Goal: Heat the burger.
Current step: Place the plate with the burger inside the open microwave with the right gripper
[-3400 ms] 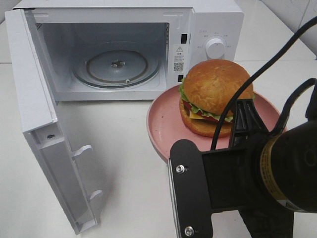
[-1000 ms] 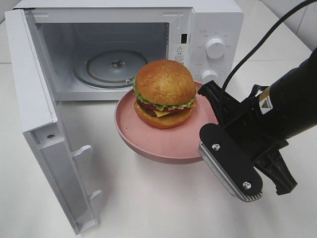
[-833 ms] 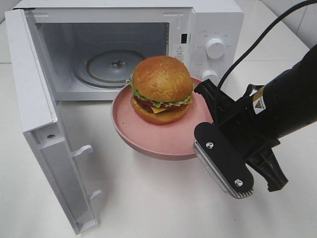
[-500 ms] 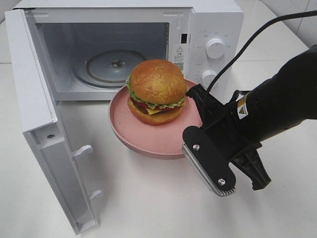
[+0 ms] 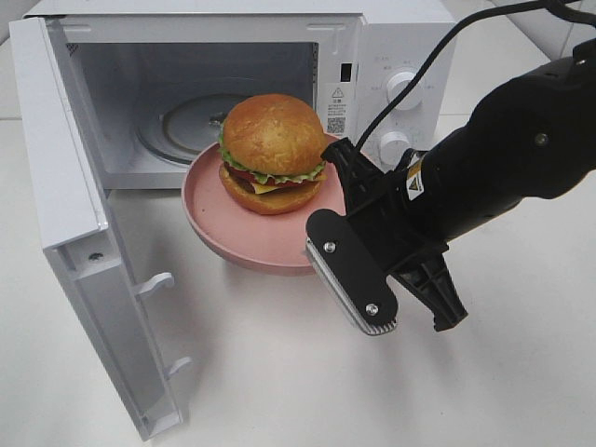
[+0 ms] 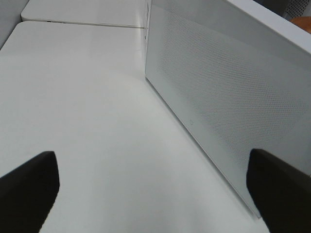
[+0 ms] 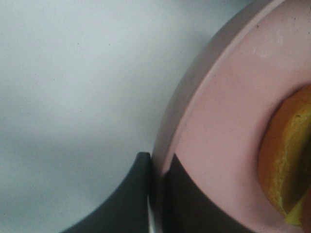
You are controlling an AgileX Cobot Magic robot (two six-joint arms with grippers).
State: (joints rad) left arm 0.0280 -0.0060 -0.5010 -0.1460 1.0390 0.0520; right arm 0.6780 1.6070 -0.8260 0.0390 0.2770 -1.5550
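Pink plate [image 5: 265, 240] with burger [image 5: 273, 140] now nearer microwave [image 5: 410, 42].

Place read as a robot test lab mocked up as a kitchen: plain white counter [image 5: 279, 382] carried a white dial microwave [image 5: 419, 47], door [image 5: 121, 307] open, and a burger [image 5: 273, 149] sat on a pink plate [image 5: 265, 240]. Black cabled robot arm [image 5: 521, 140] reached over the counter.

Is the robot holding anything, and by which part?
The right pincer grips the pink plate by its rim, carrying the burger on it. The left pincer holds nothing.
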